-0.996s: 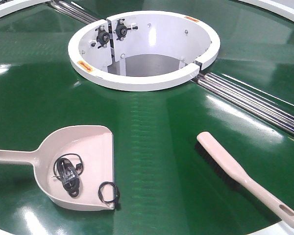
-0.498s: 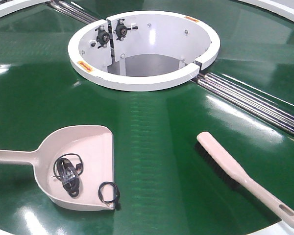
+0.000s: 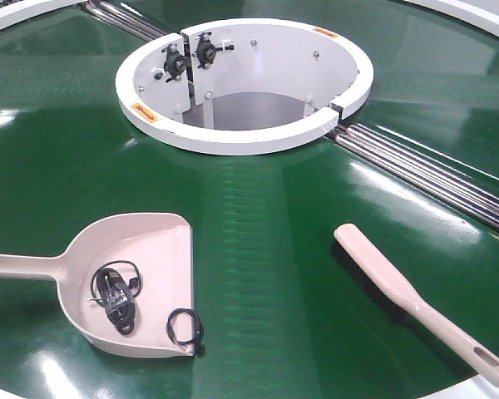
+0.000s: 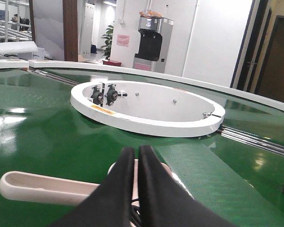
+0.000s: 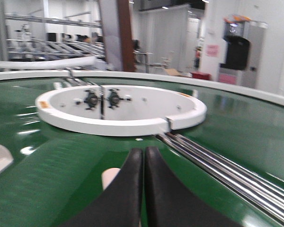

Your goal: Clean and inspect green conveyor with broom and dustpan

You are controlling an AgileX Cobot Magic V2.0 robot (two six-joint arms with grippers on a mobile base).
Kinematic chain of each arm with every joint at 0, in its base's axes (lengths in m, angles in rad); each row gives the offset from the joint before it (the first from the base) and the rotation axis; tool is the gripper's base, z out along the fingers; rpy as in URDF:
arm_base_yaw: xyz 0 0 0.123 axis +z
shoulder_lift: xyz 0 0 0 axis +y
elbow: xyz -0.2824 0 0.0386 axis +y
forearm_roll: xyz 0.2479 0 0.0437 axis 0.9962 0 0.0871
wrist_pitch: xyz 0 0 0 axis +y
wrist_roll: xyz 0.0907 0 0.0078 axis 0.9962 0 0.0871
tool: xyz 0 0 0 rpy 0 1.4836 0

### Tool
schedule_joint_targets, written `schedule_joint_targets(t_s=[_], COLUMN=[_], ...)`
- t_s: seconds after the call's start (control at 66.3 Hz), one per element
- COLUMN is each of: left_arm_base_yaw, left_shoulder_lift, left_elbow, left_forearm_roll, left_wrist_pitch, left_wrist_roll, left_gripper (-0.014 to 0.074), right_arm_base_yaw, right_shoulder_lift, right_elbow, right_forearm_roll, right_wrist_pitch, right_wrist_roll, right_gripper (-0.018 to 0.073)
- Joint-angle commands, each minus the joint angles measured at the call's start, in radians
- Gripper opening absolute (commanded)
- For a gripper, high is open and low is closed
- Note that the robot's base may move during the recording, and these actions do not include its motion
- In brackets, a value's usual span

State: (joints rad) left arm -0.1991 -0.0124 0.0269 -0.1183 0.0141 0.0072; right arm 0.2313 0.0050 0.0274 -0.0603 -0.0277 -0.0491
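Both claws closed, empty: left claw (image 4: 136,156), right claw (image 5: 143,156). Dustpan (image 3: 141,278) holds black cable debris (image 3: 115,295); one loop (image 3: 185,326) at its lip. Broom (image 3: 416,301) lies apart on green conveyor (image 3: 258,216). Sweeping nearly done.

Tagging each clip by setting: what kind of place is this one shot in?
Probably an industrial hall or showroom: a large round green conveyor with silver roller strips, more conveyor racks behind, and a drinks dispenser against the far wall.

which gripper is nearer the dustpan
Left. The left gripper sits on the near side of the dustpan, its handle off to the left of the jaws. The right gripper is over at the broom instead.
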Motion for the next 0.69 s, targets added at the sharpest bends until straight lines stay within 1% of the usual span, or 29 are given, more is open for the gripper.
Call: schedule_joint_targets(t_s=[0.0,0.091,0.196,0.332,0.679], left_arm_base_yaw=[0.0,0.0,0.0,0.0,0.0], left_shoulder_lift=[-0.014,-0.014,-0.014,-0.014,-0.014], left_elbow=[0.01,0.01,0.01,0.01,0.01], left_forearm_roll=[-0.001,-0.001,-0.001,-0.001,-0.001], left_wrist_pitch=[-0.079,-0.079,-0.079,-0.079,-0.079], left_wrist_roll=[-0.007,-0.007,-0.007,-0.007,-0.007], left_gripper=[-0.0006,-0.0006,-0.0006,-0.0006,-0.0006], right_arm_base_yaw=[0.041,0.035,0.005,-0.03,-0.03], right_shoulder_lift=[0.011,0.011,0.011,0.011,0.011], right_elbow=[0.003,0.003,0.003,0.003,0.003], right_forearm_roll=[0.002,0.06,0.097,0.101,0.118], right_wrist_pitch=[-0.083,-0.088,-0.088,-0.088,-0.084], right_wrist_roll=[-0.042,-0.047,-0.052,-0.052,-0.052], right_gripper=[-0.0008,-0.0008,-0.0008,-0.0008,-0.0008])
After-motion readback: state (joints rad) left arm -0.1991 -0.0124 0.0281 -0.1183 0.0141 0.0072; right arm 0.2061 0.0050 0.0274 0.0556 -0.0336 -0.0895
